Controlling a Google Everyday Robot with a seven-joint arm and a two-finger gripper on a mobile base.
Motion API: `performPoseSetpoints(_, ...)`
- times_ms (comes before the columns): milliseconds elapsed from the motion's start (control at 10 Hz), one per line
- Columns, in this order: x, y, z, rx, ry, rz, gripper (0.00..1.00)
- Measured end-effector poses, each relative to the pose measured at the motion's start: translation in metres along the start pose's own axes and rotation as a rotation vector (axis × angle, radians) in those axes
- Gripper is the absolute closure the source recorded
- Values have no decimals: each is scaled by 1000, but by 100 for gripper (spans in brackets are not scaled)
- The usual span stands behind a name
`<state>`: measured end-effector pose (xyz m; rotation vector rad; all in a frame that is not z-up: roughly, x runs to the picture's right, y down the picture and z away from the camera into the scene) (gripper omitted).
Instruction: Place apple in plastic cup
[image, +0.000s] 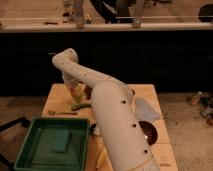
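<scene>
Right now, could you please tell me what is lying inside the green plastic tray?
Inside the green plastic tray lies a flat teal sponge-like pad; nothing else shows there. The gripper is at the table's far side, above the wooden table, its tip partly hidden by the white arm.

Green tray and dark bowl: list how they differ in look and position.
The green tray is rectangular with raised walls; the dark bowl is round. The green tray sits at the table's near left and holds a flat teal piece; the dark bowl sits on the right, partly hidden behind the white arm. Both rest on the wooden table, apart from the gripper at the far left.
</scene>
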<state>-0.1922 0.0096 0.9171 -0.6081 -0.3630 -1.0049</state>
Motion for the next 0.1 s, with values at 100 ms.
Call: performPoseSetpoints(100,0,0,0,0,0,0,20)
